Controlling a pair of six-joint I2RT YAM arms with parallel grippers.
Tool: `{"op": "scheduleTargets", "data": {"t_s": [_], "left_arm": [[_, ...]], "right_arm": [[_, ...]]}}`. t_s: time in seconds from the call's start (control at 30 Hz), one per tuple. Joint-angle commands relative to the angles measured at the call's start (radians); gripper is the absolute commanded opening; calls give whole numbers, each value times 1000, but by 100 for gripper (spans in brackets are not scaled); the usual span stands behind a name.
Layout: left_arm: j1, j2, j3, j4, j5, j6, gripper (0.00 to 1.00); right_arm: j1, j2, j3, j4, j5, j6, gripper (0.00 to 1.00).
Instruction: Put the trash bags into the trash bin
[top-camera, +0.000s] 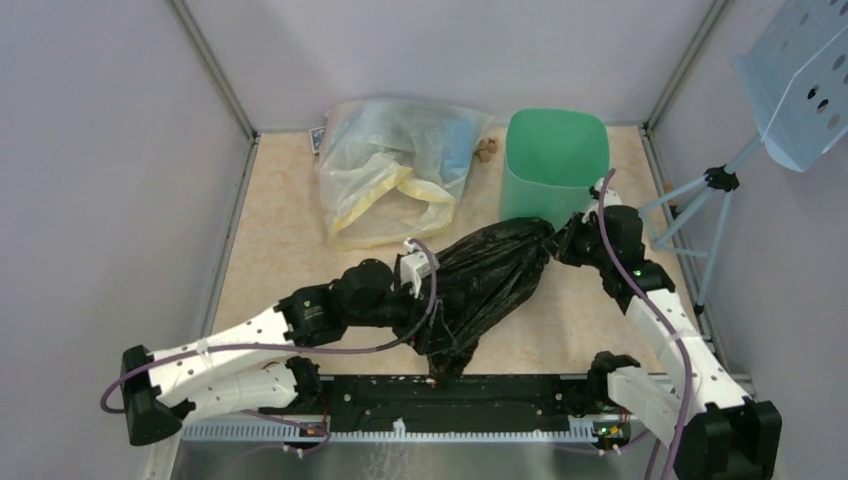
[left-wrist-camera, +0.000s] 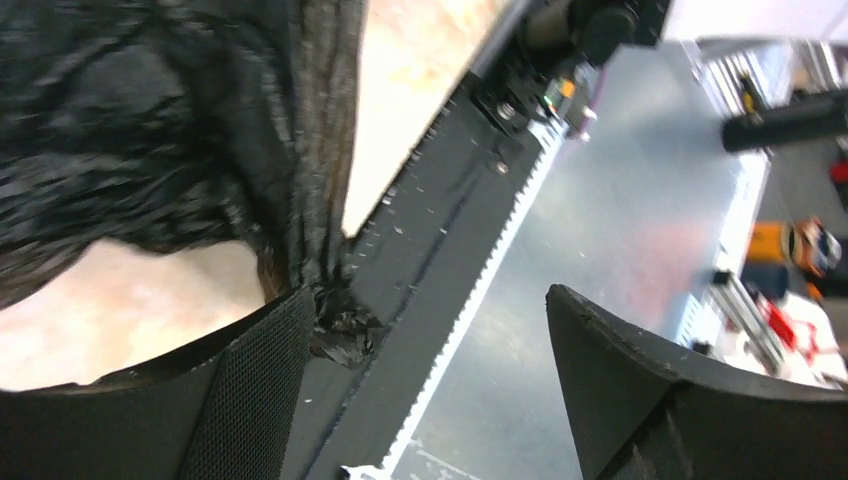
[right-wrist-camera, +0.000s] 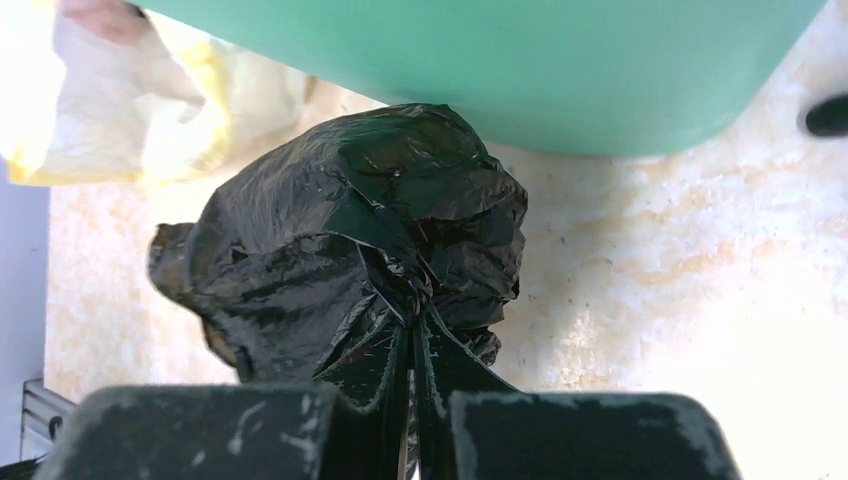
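Observation:
The black trash bag (top-camera: 487, 285) hangs stretched over the middle of the table, one end raised near the mint-green trash bin (top-camera: 555, 160), its tail trailing to the near rail. My right gripper (top-camera: 562, 240) is shut on a gathered pinch of the bag (right-wrist-camera: 350, 230), right in front of the bin's wall (right-wrist-camera: 500, 60); the fingertips (right-wrist-camera: 412, 325) meet on the plastic. My left gripper (left-wrist-camera: 428, 300) is open with its jaws wide apart. The bag's tail (left-wrist-camera: 340, 330) brushes the left finger's pad (left-wrist-camera: 260, 390). In the top view the left gripper (top-camera: 420, 318) sits against the bag's near side, mostly hidden.
A large clear yellowish bag (top-camera: 390, 170) with blue contents lies left of the bin, also in the right wrist view (right-wrist-camera: 100, 110). Small brown bits (top-camera: 485, 150) lie between them. A pale blue perforated tray (top-camera: 800, 80) on a tripod (top-camera: 700, 220) stands at right. The black rail (top-camera: 480, 395) runs along the near edge.

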Motion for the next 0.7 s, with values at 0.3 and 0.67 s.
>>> {"op": "scheduleTargets", "data": {"t_s": [0.3, 0.67], "left_arm": [[79, -228, -54, -217, -663, -201, 81], [120, -324, -116, -97, -698, -192, 66]], "right_arm": [[50, -80, 310, -75, -197, -154, 0], [52, 237, 826, -306, 0, -192, 0]]}}
